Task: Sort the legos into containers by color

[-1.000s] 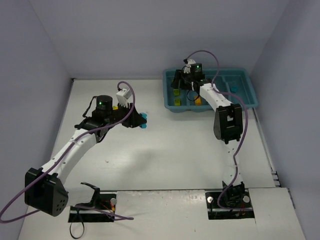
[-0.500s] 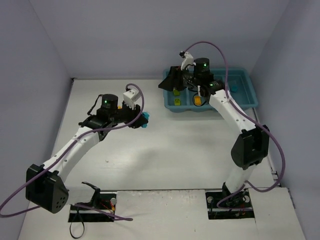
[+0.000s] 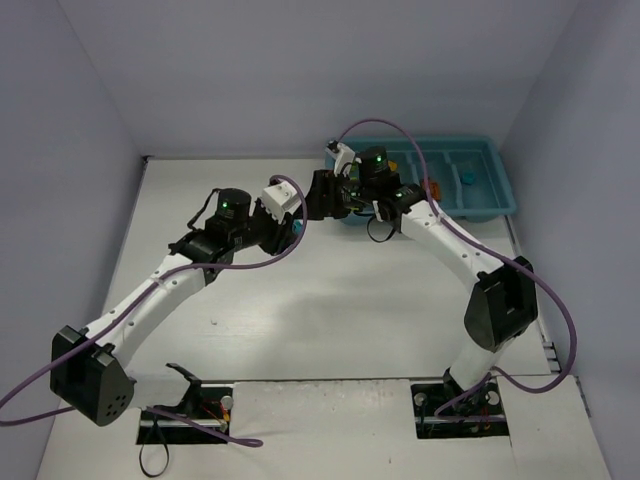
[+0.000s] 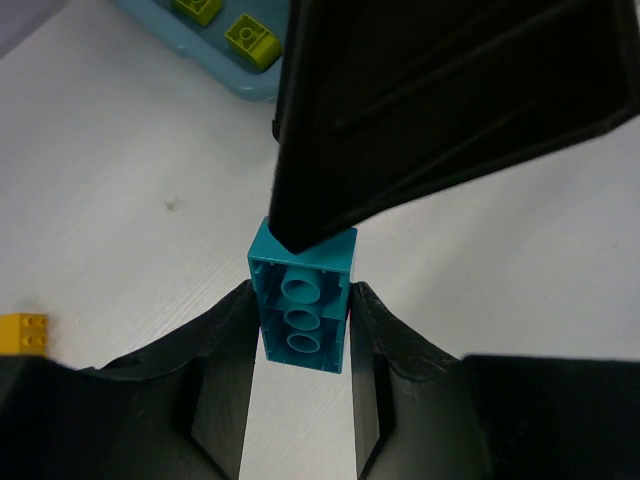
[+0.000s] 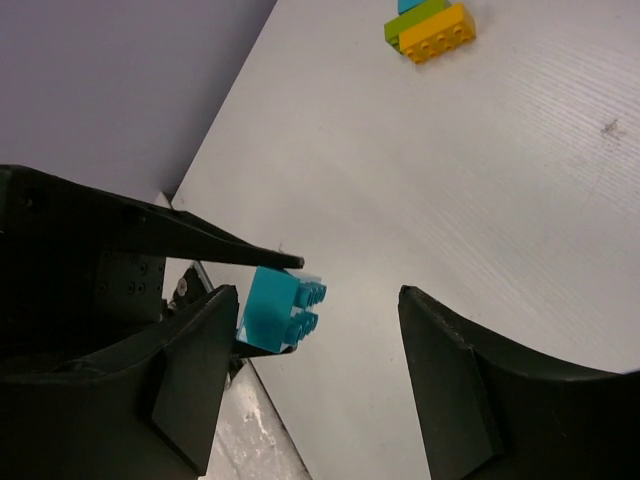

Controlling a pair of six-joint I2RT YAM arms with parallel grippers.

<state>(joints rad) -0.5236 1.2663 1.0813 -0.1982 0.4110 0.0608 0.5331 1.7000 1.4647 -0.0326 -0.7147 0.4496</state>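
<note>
both arms have white tube links between chunky black joint housings, the left arm (image 3: 150, 292) and right arm (image 3: 442, 236) each showing a small green light (image 3: 228, 208). a purple cable (image 3: 380, 122) trails along each, and the left gripper (image 4: 300, 300) and right gripper (image 5: 315, 300) have matte black wedge-shaped fingers (image 4: 200, 385)

No text, number, brand or sign can be read in any view. The cyan brick (image 4: 300, 310) shows only bare plastic and its underside tubes, and the teal tray (image 3: 500, 195), at about one o'clock in the top view, carries no legible mark.
</note>
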